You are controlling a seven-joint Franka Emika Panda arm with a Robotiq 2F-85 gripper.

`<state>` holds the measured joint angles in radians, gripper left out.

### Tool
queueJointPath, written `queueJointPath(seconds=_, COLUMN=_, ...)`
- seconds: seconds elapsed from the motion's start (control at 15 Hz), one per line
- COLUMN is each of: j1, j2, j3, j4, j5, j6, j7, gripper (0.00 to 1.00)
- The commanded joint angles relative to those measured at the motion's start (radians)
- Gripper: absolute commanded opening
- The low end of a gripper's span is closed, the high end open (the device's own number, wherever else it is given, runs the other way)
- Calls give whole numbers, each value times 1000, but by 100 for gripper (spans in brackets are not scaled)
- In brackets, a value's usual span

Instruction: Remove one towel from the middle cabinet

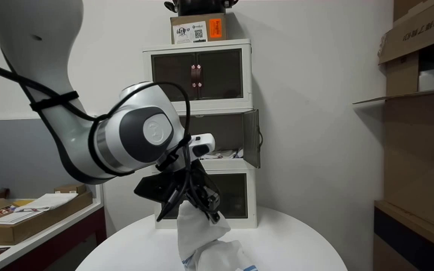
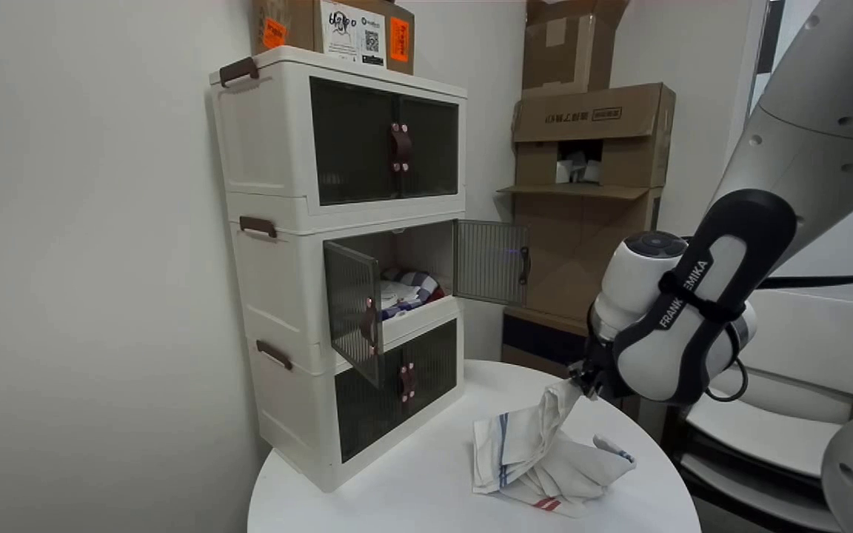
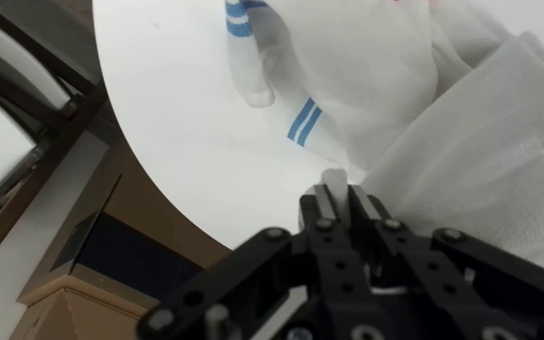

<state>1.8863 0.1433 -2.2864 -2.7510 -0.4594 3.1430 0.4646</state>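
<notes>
The striped white dish towel [image 2: 560, 459] is outside the cabinet, its upper part rising to the claw [image 3: 342, 203] and the rest heaped directly below on the round white table [image 2: 397, 503]. The claw is clamped on a narrow fold: in the wrist view the cloth sticks up between the two tips. Blue stripes [image 3: 305, 122] show on the cloth ahead of the claw, and a red stripe [image 2: 547, 504] lies low beneath it; whether all this is a single towel I cannot tell for sure.

It should handle as light, limp and hard to damage, and the woven surface will probably resist sliding out of the pinch. The hold takes little fabric, though, so a brisk pull could work it loose. For a fresh hold, a raised ridge of several layers under the claw would serve better than a flat hem, where the tips might press into the table. Once let go, the soft cloth would likely just slump onto its own heap; with the towel out, that release may be all that is left.

Higher than the claw and well apart from it, the middle cabinet [image 2: 275, 285] stands with both doors [image 2: 492, 260] open and a checked cloth [image 2: 420, 284] inside. The bottom cabinet [image 2: 286, 414], nearer the claw's level, is closed.
</notes>
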Motion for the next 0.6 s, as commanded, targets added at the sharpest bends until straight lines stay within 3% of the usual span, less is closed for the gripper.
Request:
queueJointPath(seconds=0.0, j1=96, j2=4, j3=-100, j4=0, j5=26, j6=-2, j7=-60, gripper=47)
queueJointPath(seconds=0.33, j1=279, j2=-24, j3=-203, j4=12, j5=89, j6=34, j7=-125, gripper=83)
queueJointPath(seconds=0.47, j1=376, j2=-19, j3=-218, j4=34, j5=160, j6=-47, j7=-91, gripper=98)
queueJointPath(seconds=0.53, j1=419, j2=-13, j3=-219, j4=48, j5=208, j6=-101, j7=-75, gripper=100)
